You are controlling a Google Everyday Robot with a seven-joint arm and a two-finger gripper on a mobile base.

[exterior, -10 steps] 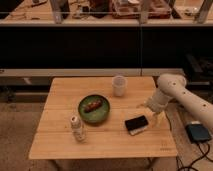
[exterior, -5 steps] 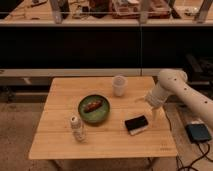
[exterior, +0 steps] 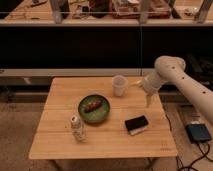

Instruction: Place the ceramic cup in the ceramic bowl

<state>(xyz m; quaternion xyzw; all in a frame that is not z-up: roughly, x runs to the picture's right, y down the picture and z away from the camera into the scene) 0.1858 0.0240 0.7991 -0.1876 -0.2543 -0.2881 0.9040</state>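
Here, in the camera view, a light wooden table [exterior: 60, 145] stands on a speckled floor, in front of a dark shelf unit with cluttered upper boards.

The ceramic cup [exterior: 118, 85] stands upright near the far edge of the table, a little right of the middle. It is whitish, has no handle, and nothing touches it. The ceramic bowl [exterior: 82, 113], round, shallow and dark green, sits nearer the middle of the table, in front of the cup and to its left, apart from it. A small reddish-brown item [exterior: 92, 105] lies inside the bowl.

A small white bottle [exterior: 76, 128] with a label and cap stands upright towards the near left part of the table, just in front of the bowl. A black rectangular block [exterior: 136, 124] with a pale edge lies on the near right part, well apart from the bowl.

The robot's pale arm [exterior: 185, 87] comes in from the right and bends above the table's right edge. The gripper [exterior: 148, 99] hangs there pointing down, to the right of the cup and apart from it, behind the block. It carries nothing that can be seen; it is released.

On the floor to the right of the table lies a dark flat device [exterior: 198, 132] with a cable.
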